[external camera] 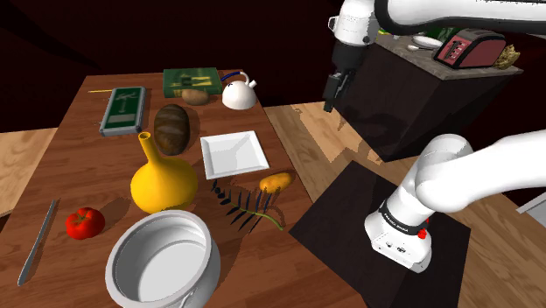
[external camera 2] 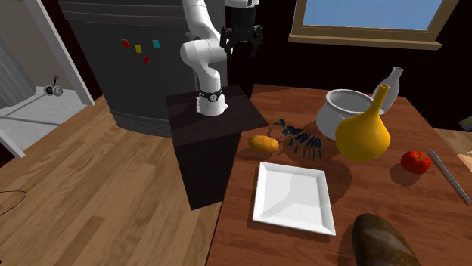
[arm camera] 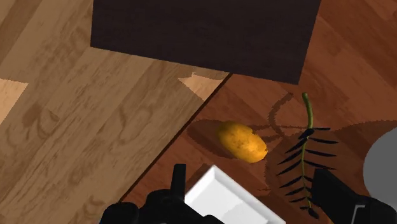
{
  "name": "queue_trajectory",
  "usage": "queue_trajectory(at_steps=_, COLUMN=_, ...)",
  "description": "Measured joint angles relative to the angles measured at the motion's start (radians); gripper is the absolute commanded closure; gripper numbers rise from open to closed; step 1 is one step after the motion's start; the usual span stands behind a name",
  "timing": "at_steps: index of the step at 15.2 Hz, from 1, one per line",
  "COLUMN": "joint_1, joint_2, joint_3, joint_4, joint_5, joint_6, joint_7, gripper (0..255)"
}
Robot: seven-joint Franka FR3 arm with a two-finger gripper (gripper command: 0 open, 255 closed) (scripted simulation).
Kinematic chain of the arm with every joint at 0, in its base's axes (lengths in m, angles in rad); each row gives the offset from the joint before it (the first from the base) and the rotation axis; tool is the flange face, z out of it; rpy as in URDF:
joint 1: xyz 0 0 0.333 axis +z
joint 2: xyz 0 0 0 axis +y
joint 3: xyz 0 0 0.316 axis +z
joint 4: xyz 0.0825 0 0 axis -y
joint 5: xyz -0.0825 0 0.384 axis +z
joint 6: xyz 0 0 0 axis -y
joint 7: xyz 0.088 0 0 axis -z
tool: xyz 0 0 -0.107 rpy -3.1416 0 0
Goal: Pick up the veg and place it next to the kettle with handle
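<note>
At the shoulder view's left you had one knife (external camera: 35, 243) along the worktop (external camera: 83, 175) edge, then one red tomato (external camera: 84, 222) and one grey pot (external camera: 162, 261), all well apart from the job. Further in stood one yellow gourd-shaped vase (external camera: 163, 179) upright, one dark loaf (external camera: 172, 127), and two books, a grey-green one (external camera: 122, 109) and a green one (external camera: 191, 81). You had two potatoes. One (external camera: 195, 96) lay at the green book's corner just beside the single white kettle (external camera: 238, 93). The other (external camera: 276, 182) lay on its side near the worktop edge closest to the stand (external camera: 376, 227). I judged this nearer potato to be your veg, since the wrist view looked down on it. It sat between the one white plate (external camera: 233, 154) and the edge, just beside the single leafy sprig (external camera: 245, 203); whether they touched I could not tell. The kettle's side toward the plate looked free for the drop. To the right, your gripper (external camera: 333, 94) hung high, off the worktop and over the floor. Its fingers (arm camera: 178, 184) stood wide apart with nothing between them, as suits a grasp not yet begun. One red toaster (external camera: 468, 45) sat on the dark counter beyond.
</note>
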Motion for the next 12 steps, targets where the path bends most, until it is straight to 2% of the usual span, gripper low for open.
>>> queue_trajectory(at_steps=8, joint_1=0.066, joint_2=0.131, joint_3=0.131, joint_4=-0.133, joint_5=-0.078, joint_6=0.282, joint_7=-0.032, gripper=0)
queue_trajectory(at_steps=12, joint_1=0.08, joint_2=0.229, joint_3=0.201, joint_4=-0.186, joint_5=-0.143, joint_6=0.434, joint_7=-0.023, gripper=0)
